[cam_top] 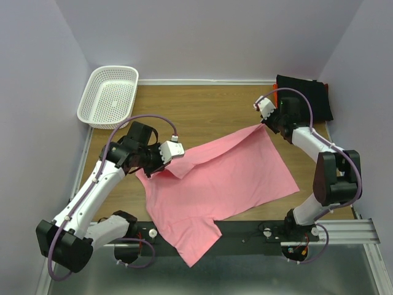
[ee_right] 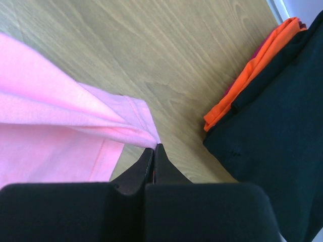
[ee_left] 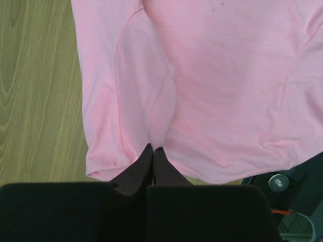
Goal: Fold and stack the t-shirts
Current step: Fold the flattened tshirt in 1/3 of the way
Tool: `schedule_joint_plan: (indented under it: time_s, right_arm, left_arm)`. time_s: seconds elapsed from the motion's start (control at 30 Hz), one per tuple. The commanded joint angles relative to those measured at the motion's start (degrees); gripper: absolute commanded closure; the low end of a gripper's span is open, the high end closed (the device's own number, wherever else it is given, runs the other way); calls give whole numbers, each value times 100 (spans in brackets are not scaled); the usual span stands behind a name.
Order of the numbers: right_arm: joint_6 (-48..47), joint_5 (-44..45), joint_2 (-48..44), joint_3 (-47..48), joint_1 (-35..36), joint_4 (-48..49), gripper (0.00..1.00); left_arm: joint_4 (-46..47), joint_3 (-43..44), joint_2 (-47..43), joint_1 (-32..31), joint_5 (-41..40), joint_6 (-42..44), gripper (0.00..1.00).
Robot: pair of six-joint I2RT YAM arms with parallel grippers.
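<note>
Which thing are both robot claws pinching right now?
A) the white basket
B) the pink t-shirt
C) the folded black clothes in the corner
B: the left gripper and the right gripper are each shut on an edge of the pink t-shirt, as both wrist views show.

Lab enclosure: bare lilac walls (cam_top: 215, 37), wooden table (cam_top: 202, 110).
</note>
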Motion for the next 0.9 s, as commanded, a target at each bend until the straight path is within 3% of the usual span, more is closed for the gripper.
schedule_joint_plan:
  time_s: [0.0,0.1,0.13,0.17,0.23,0.27,0.33,0.4,0.57,0.67,0.7,0.87]
  right_arm:
    - [-194,-157,-104,-139,-45,-48,99]
    - [-273,-149,-60,-166,-45,-56,99]
    - [-300,-131,-51,-166,-45,-65,96]
    - [-361,-96,-34,-166,-45,-135,83]
    - [-423,-52,-94,-236,-62,-214,64]
    - [-519,-52,-199,-262,-62,-241,48]
    - [-590,-96,-358,-324,-106,-285,36]
    - [-599,-157,-533,-307,-115,-399,32]
    - [-283,-360,-473,176,-115,-987,32]
    - [67,-658,-88,799,-98,-1591,38]
    - [130,-798,53,984,-72,-1734,44]
    - [499,-448,843,1425,402,-1999,59]
  left_arm:
    - [-152,117,0,-82,207,89,100]
    - [-161,108,26,-126,190,98,99]
    - [-178,117,26,-143,190,107,89]
    - [-196,143,26,-152,190,142,82]
    - [-266,196,0,-144,181,160,66]
    - [-275,257,-17,-152,155,151,63]
    - [-310,302,-70,-144,58,142,59]
    - [-319,337,-114,-144,-90,134,58]
    - [5,363,-88,67,-215,10,58]
    - [356,293,140,558,-311,-7,58]
    - [427,293,236,708,-303,19,58]
    - [1095,179,1246,1253,-1153,-218,69]
